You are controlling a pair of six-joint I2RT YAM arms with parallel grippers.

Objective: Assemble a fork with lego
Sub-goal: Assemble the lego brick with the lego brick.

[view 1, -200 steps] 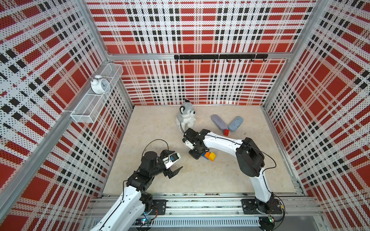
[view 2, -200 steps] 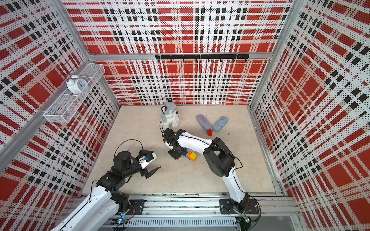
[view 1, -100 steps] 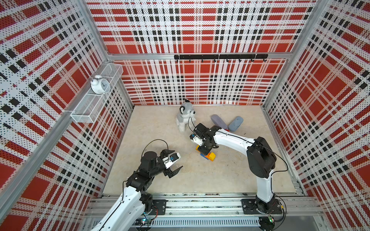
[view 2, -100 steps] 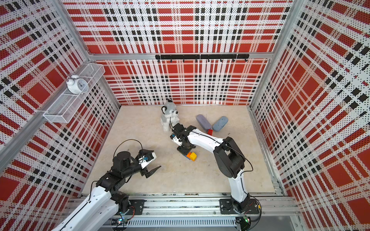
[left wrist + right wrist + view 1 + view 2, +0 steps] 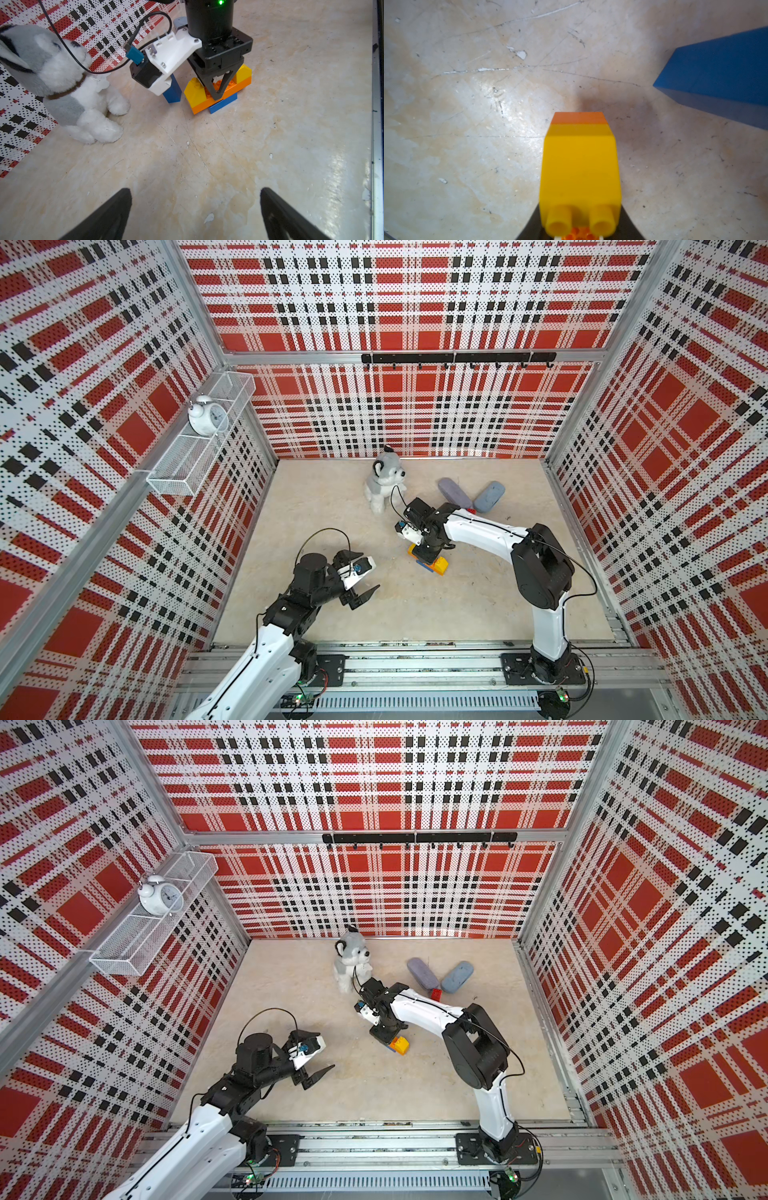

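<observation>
The half-built fork (image 5: 438, 565) sits on the bench (image 5: 207, 166) a short way out from the plush dog (image 5: 384, 479), on the arms' side of it and a bit toward the robot's right. Right now it's an orange crossbar (image 5: 207, 101) stacked on a blue base brick (image 5: 223, 102), with a yellow brick (image 5: 194, 91) on each end. The studs in the middle of the crossbar are bare.

The right gripper (image 5: 217, 92) comes straight down into that gap. It's closed on the crossbar, with a finger on either side of the orange between the two yellows. In the right wrist view one yellow brick fills the middle, with a strip of orange past it.

A loose blue brick (image 5: 172, 91) stands on end between the dog and the fork, partly hidden behind the right wrist camera. The red brick (image 5: 436, 994) lies further to the dog's right, just beside the spot where the two grey-blue cases (image 5: 423, 973) nearly meet in a V.

The left gripper (image 5: 195, 190) is spread wide with only bare bench between its fingers. It hangs over the bench well apart from the dog, on the arms' side, and faces the fork and the other gripper.
</observation>
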